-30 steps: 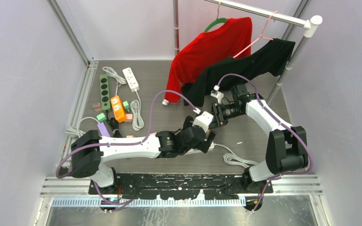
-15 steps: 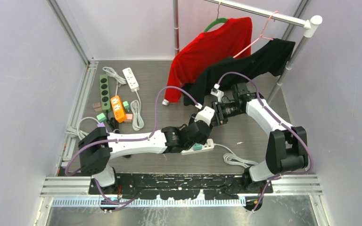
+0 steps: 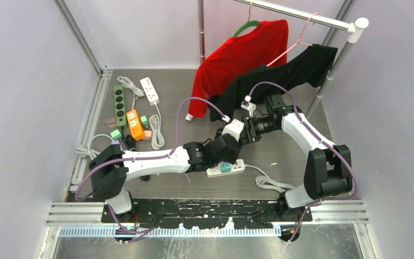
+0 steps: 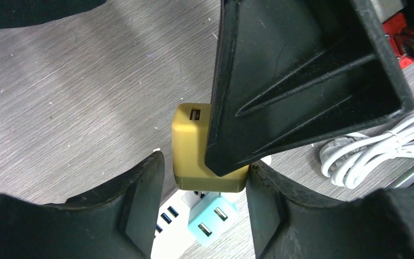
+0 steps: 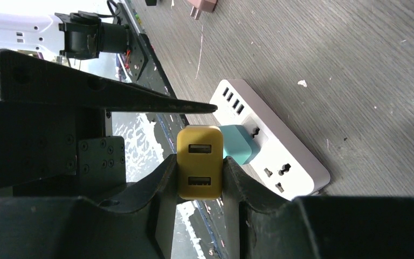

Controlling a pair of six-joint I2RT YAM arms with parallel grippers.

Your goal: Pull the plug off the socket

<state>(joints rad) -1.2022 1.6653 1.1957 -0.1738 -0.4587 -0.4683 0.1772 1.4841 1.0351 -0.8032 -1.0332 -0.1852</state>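
Note:
A yellow USB plug [image 5: 199,162] hangs above the table with my right gripper [image 5: 199,175] shut on its sides. In the left wrist view the same yellow plug [image 4: 193,145] sits between the fingers of my left gripper [image 4: 205,175]. The right finger [image 4: 272,202] is at its corner and a gap shows on the left, so this gripper is open. Below lies a white power strip [image 3: 239,165] with a teal plug [image 3: 225,167] seated in a socket. From above, the left gripper [image 3: 236,134] meets the right gripper [image 3: 249,131] over the table.
At the back left lie a green strip [image 3: 119,105], an orange strip [image 3: 135,124], a white strip [image 3: 150,90] and several small plugs. A red shirt [image 3: 237,59] and a black shirt [image 3: 285,78] hang on a rack behind the grippers. A coiled white cable [image 3: 272,183] trails from the strip.
My left gripper has shifted a little above the white power strip at about the same height, uncovering the teal plug. Its jaws have narrowed. The right arm has stayed still.

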